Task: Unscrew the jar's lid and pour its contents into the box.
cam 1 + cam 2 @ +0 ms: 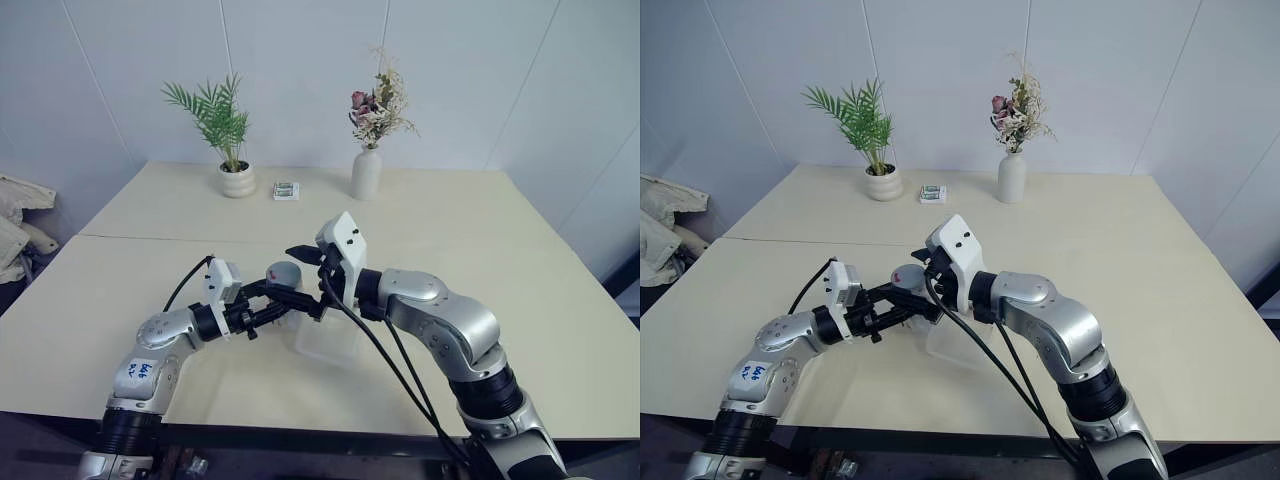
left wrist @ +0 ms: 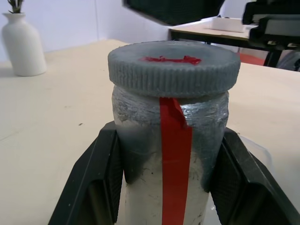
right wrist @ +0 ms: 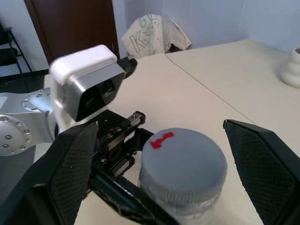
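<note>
Right wrist view shows our open right gripper (image 3: 176,168) around the lid (image 3: 183,164) while our left gripper (image 2: 164,187) clamps the jar (image 2: 168,136); next we should close and twist.

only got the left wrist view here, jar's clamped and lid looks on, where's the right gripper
Observer: The right gripper is open, its fingers on either side of the lid, not yet closed on it.
Operator: where's the box
Observer: The box sits on the table, just below the jar, under both grippers.
Operator: anything else on the table
Observer: At the far edge, a potted plant and a small carton, beside the white vase.
</note>
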